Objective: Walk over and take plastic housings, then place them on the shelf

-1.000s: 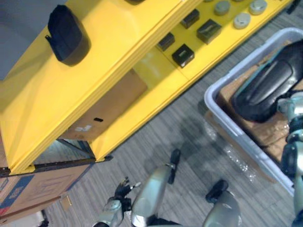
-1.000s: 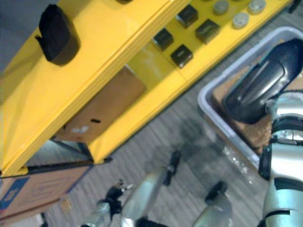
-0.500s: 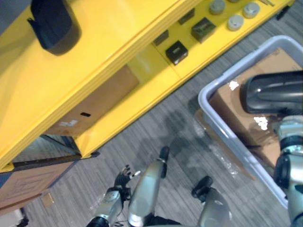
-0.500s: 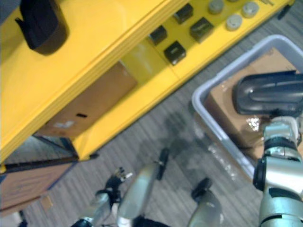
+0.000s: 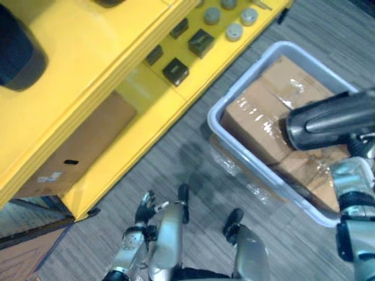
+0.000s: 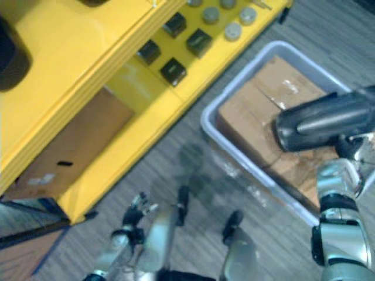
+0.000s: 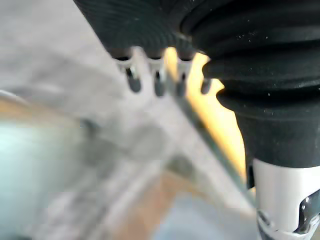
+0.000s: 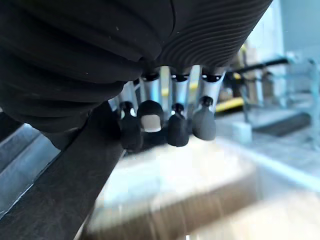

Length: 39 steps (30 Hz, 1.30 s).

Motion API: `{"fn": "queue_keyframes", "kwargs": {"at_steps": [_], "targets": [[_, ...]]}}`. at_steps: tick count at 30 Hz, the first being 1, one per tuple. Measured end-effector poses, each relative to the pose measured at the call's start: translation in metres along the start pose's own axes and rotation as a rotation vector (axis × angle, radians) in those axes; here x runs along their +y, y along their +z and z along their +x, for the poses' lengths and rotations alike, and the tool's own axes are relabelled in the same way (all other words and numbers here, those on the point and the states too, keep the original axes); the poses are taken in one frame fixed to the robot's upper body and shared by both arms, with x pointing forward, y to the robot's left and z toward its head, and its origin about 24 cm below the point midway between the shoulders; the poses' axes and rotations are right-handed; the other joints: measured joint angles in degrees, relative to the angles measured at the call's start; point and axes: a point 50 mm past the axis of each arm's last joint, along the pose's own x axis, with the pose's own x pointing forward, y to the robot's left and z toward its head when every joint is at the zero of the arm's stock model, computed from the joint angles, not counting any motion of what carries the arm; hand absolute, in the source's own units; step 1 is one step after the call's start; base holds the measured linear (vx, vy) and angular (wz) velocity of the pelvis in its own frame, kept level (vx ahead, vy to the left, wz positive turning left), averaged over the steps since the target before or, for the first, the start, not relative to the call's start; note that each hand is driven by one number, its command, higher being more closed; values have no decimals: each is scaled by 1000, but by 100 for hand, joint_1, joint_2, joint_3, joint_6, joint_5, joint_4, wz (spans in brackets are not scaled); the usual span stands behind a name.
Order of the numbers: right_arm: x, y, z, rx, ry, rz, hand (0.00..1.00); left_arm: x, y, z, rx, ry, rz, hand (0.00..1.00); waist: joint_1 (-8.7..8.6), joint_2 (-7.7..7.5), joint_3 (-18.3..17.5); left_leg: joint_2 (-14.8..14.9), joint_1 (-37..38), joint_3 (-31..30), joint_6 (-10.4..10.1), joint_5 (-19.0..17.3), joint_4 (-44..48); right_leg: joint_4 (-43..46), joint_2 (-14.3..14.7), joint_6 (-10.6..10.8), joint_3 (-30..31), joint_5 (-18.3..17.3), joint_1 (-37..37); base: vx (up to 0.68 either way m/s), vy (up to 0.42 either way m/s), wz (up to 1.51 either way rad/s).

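Gripping a dark housing (image 5: 328, 120), the right hand (image 8: 150, 117) curls its fingers round it, bin (image 5: 241, 81) below them, seemingly bound for the shelf (image 5: 88, 52); left hand (image 5: 143, 208) hangs open-fingered.

We saw the housing (image 5: 328, 120) as dark, glossy plastic, the shelf (image 5: 88, 58) as smooth yellow with a sheen, the boxes (image 5: 258, 117) as matt brown cardboard, and the bin (image 5: 212, 119) as pale plastic.

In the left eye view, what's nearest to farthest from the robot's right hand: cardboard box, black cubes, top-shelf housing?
1. Cardboard box, in the tub beside the right hand, which grips the held housing.
2. Black cubes, lower yellow shelf, middle.
3. Top-shelf housing, far left.
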Motion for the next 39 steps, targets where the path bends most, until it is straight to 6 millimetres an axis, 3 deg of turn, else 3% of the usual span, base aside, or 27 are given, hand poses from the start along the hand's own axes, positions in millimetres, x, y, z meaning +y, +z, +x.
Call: {"fn": "queue_keyframes", "kwargs": {"at_steps": [1, 6, 10, 14, 17, 19, 23, 29, 39], "targets": [[1, 4, -3, -36, -13, -7, 100, -6, 14, 3, -61, -14, 16, 0, -15, -82, -45, 0, 94, 66, -14, 46, -107, -50, 7, -12, 73, 25, 9, 45, -15, -18], [-5, 19, -8, -142, -80, 20, 100, -28, 63, 19, -251, -92, 96, 0, -219, -208, -113, 1, 377, 224, -42, 150, -377, -301, 43, -19, 177, 156, 193, 28, -5, -12], [-4, 32, -18, -245, -109, 55, 100, -27, 99, 34, -385, -42, 262, 0, -333, -331, -210, 53, 494, 376, -39, 193, -491, -499, 159, -56, 383, 338, 226, -11, -1, -25], [2, 49, -36, -404, -107, 65, 100, -9, 132, 59, -465, 156, 409, 0, -490, -595, -435, 87, 665, 575, -46, 259, -694, -743, 218, -37, 575, 477, 292, -32, 7, -21], [-2, 62, -47, -524, -125, 78, 100, 1, 153, 66, -519, 217, 442, 0, -630, -725, -551, 87, 713, 660, -38, 312, -900, -897, 243, -36, 616, 578, 295, -51, 12, -12], [-4, 68, -52, -589, -136, 77, 100, 0, 164, 68, -550, 215, 432, 0, -636, -785, -630, 90, 810, 816, -31, 325, -1048, -994, 256, -25, 721, 644, 296, -27, 22, -22], [-6, 77, -65, -728, -127, 39, 100, -8, 163, 73, -459, 86, 245, 0, -756, -818, -954, 43, 979, 952, -35, 386, -1255, -1101, 204, -10, 803, 673, 388, 30, 34, -12], [-7, 92, -76, -910, -78, -28, 100, -29, 155, 76, -350, -139, 124, 0, -908, -804, -1129, 27, 1270, 1100, -59, 406, -1319, -1190, 204, -5, 894, 679, 589, 65, 20, -7], [-3, 97, -83, -1082, 37, -160, 100, -66, 156, 73, -245, -441, 47, 0, -965, -559, -1372, -95, 1434, 1152, -30, 584, -1747, -1326, 194, 8, 961, 776, 589, -3, 8, -2]]}}
